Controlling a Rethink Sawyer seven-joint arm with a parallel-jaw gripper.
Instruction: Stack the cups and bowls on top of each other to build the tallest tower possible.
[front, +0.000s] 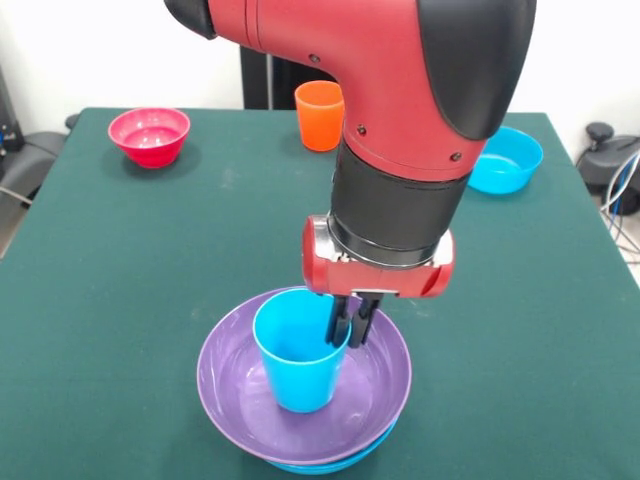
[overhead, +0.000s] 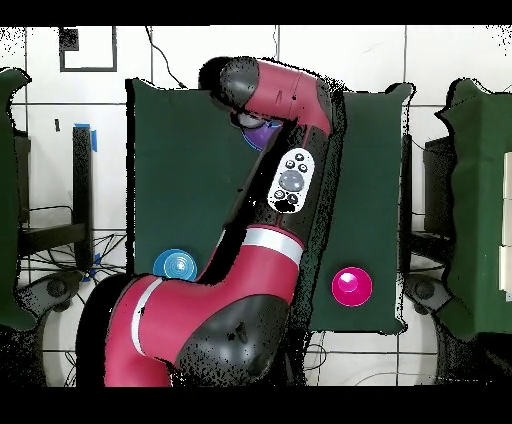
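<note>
The tower stands at the table's near edge in the front view: a purple bowl (front: 240, 400) nested on a blue bowl (front: 330, 466), with a light blue cup (front: 295, 365) upright inside the purple bowl. My gripper (front: 350, 338) comes straight down and is shut on the cup's rim, on the right in the front view. In the overhead view the arm hides the gripper and cup, and only a sliver of the purple bowl (overhead: 260, 135) shows. An orange cup (front: 320, 115) stands at the far side. The red cup is out of view.
A pink-red bowl (front: 150, 136) sits at the far left and a blue bowl (front: 508, 160) at the far right in the front view. Overhead they show near the robot's base, the blue bowl (overhead: 176, 265) on the left and the pink bowl (overhead: 352, 286) on the right.
</note>
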